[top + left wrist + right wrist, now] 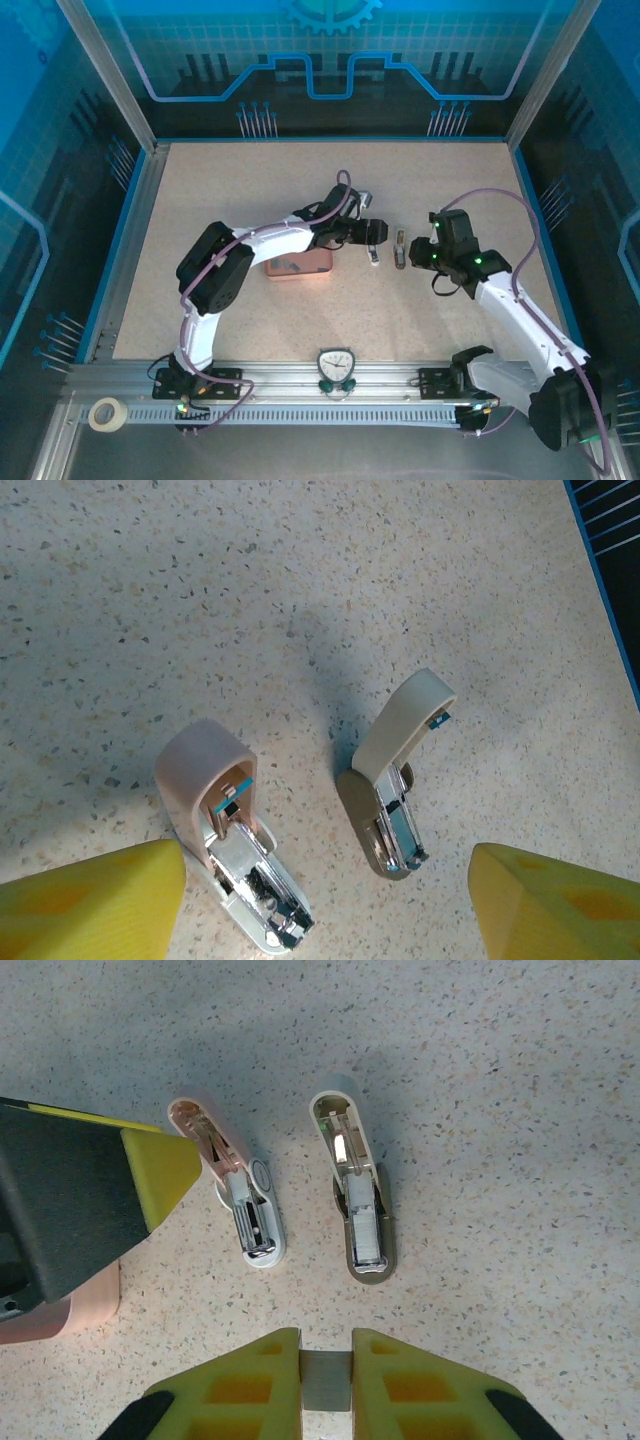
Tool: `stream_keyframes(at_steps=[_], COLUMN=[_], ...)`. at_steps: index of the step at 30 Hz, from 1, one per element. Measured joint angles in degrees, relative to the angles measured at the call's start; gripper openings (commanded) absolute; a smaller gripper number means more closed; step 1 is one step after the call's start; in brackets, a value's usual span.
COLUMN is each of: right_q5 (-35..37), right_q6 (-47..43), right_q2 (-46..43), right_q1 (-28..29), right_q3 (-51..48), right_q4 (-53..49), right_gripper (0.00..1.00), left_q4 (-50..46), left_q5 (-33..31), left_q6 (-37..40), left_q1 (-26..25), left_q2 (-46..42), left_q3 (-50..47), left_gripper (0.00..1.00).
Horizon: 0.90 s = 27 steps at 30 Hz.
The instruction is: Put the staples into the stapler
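Observation:
The stapler (243, 1195), white with a pale pink lid, lies hinged open on the speckled table; in the left wrist view the stapler (232, 845) has its metal channel bare. My left gripper (328, 865) hovers open just above it, its yellow fingers (95, 900) wide apart with nothing between them, the left one close beside the pink lid. My right gripper (326, 1345) is a little nearer than the stapler and is shut on a grey strip of staples (326, 1385). From above, the left gripper (372, 232) and right gripper (418, 256) flank the stapler (373, 256).
A second open stapler (358, 1200), beige and olive, lies parallel just right of the first, with a pale strip in its channel. The salmon-pink tray (297, 265) sits left of both under the left arm. A small clock (335, 365) and a tape roll (107, 413) rest on the front rail.

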Motion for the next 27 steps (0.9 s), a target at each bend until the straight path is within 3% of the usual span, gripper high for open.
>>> stream_keyframes(at_steps=[27], right_q5=[-0.04], right_q6=[-0.02], right_q2=[-1.22], right_q1=[-0.63], right_q3=[-0.35], right_q4=[-1.03], right_gripper=[0.16], left_q4=[-0.02], left_q5=[1.18], left_q6=[-0.13], left_q1=[-0.39], left_q2=[2.58], left_q3=[1.75], left_gripper=[0.76])
